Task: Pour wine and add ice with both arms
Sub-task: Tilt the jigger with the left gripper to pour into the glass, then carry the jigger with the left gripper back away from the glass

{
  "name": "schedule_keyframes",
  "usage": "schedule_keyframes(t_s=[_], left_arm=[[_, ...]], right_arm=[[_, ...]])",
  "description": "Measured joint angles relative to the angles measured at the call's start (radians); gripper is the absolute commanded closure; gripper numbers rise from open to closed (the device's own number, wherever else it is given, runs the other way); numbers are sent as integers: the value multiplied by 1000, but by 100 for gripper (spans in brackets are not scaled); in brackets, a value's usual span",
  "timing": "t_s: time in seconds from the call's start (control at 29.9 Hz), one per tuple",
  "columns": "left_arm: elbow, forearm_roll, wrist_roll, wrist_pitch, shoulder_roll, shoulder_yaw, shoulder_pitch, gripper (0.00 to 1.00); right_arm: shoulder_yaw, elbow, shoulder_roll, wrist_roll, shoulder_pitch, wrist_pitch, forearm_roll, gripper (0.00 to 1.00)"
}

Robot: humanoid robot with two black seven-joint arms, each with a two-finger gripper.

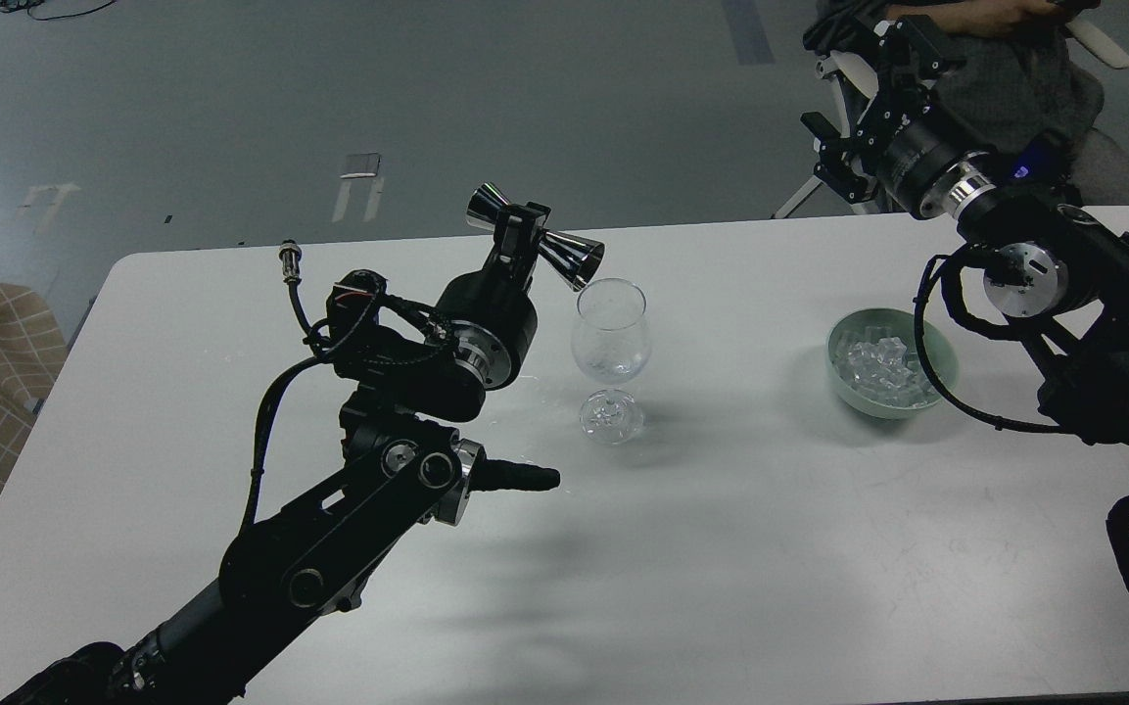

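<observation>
While the left gripper (522,232) is clamped on a tilted steel jigger (537,238), its mouth is held at the rim of the stemmed glass (610,343). Raised beyond the table (721,548), the right gripper (843,157) is seen with its fingers spread open. Ice (879,367) is heaped in the green bowl (941,362) near it.

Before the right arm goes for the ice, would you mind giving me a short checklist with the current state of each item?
1. Left gripper holds the jigger: ok, clamped at its waist.
2. Jigger tipped over the glass: ok, its mouth is at the rim.
3. Wine in the glass: cannot tell, the liquid is too clear to make out.
4. Glass upright on the table: ok.
5. Ice ready in the bowl: ok, a heap of cubes.
6. Right gripper empty and open: ok, it is raised beyond the table edge with its fingers spread and nothing between them.
</observation>
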Motion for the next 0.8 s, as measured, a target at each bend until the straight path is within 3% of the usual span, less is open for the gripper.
schedule_keyframes(t_s=[0.27, 0.6, 0.8], left_arm=[[-18, -119, 0, 0, 1, -53, 0, 100], [-48, -747, 0, 1, 45, -454, 15, 100], [-28, -841, 0, 0, 107, -536, 83, 100]], right_arm=[[2, 1, -1, 0, 0, 0, 0, 0], [1, 1, -4, 0, 0, 0, 0, 0], [1, 2, -3, 0, 0, 0, 0, 0]])
